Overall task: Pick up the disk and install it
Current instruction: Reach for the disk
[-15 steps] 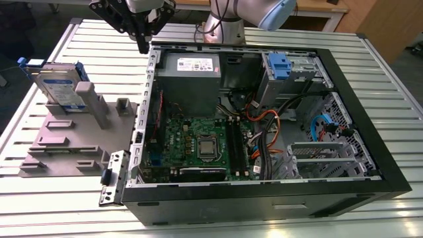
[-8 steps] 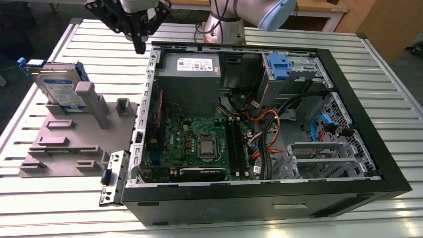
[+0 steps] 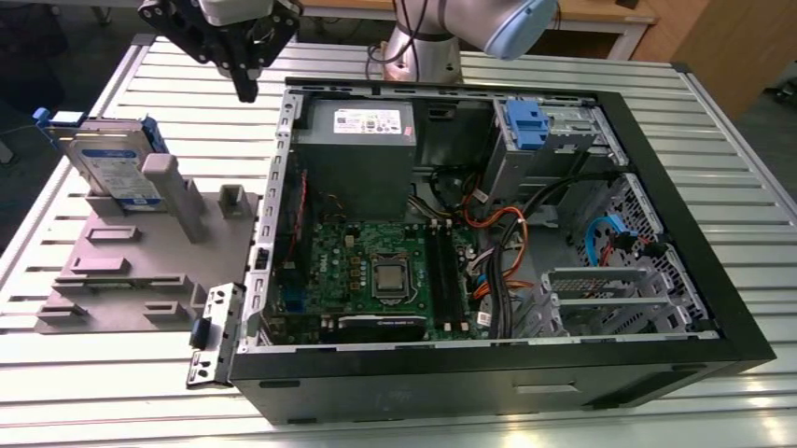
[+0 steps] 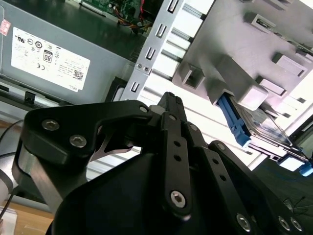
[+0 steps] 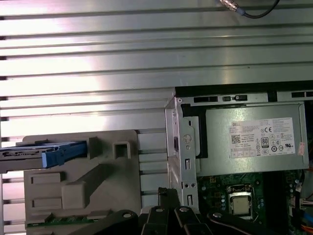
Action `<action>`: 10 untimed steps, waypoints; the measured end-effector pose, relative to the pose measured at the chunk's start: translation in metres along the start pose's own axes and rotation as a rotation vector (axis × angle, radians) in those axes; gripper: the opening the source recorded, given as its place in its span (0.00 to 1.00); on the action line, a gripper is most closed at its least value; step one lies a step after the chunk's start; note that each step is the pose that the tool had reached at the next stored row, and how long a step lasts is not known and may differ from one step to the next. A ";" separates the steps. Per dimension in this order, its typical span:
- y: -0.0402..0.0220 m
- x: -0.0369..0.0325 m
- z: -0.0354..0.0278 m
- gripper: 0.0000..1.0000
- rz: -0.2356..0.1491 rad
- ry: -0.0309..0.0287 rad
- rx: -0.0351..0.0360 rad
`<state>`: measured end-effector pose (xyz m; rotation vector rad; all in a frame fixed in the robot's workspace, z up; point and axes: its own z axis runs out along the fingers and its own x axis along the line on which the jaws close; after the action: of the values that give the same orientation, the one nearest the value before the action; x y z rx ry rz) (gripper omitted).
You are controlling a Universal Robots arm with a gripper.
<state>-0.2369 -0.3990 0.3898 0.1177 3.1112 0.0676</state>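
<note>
Gripper (image 3: 246,91) hovers apart from disk (image 3: 116,171) standing tilted on edge

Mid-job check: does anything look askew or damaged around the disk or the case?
Nothing stands out. The disk stands on edge in the grey fixture, slightly tilted, apparently as the fixture holds it. The gripper hangs shut and empty above the table, between the fixture and the open computer case.

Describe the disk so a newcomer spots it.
On the exterior view's left of the open computer case sits a grey fixture. The disk stands on edge in it: silver, white-and-blue label, blue rails, unlike the larger grey power-supply box inside the case.
</note>
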 end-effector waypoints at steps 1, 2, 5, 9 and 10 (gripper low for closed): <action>-0.0001 0.0019 0.0002 0.11 0.000 0.0000 -0.0001; -0.0003 0.0039 0.0003 0.11 0.000 0.0000 0.0000; -0.0007 0.0094 0.0008 0.11 0.000 0.0000 0.0000; -0.0013 0.0162 0.0016 0.11 0.000 0.0000 0.0000; -0.0014 0.0182 0.0017 0.11 0.000 0.0000 0.0000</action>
<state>-0.2550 -0.3989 0.3876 0.1178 3.1112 0.0676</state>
